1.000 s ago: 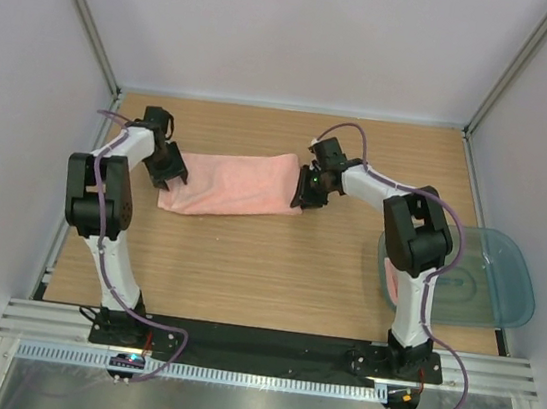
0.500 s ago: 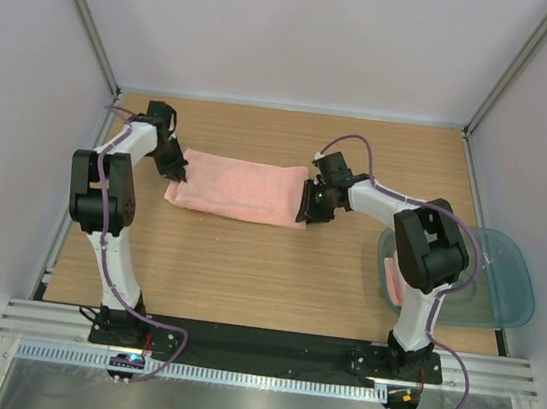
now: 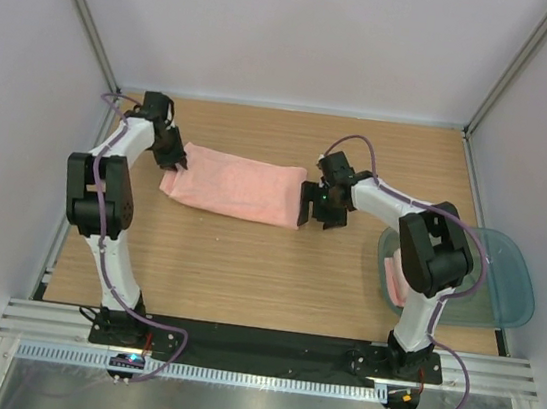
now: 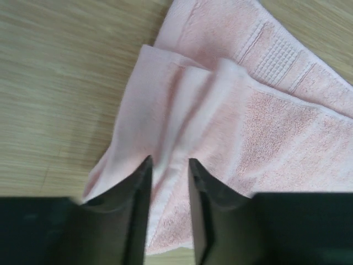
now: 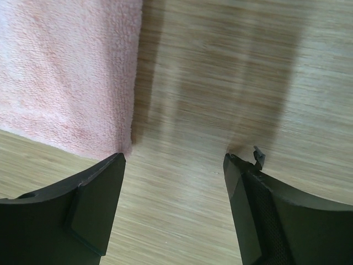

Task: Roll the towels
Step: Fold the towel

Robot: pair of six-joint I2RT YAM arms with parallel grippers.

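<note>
We had our left arm (image 3: pixel 127 150) reaching to the upper left of the overhead frame, left gripper (image 3: pixel 173 158) angled down, jaws only narrowly parted. Our right arm (image 3: pixel 387 201) stretched in toward frame centre, right gripper (image 3: pixel 314 208) low, jaws spread wide.

A robotics lab test cell. Plain white wall panels (image 3: pixel 277 23) in aluminium frame posts (image 3: pixel 85 13) box in the wood-grain tabletop (image 3: pixel 244 271) lying under the fingers (image 5: pixel 94 204) of the right gripper (image 5: pixel 174 163). Well away from those fingers, the left arm (image 3: pixel 102 204) and right arm (image 3: pixel 431 256) are bolted to a black base plate (image 3: pixel 265 343), beside a slotted cable duct (image 3: pixel 261 379).
</note>
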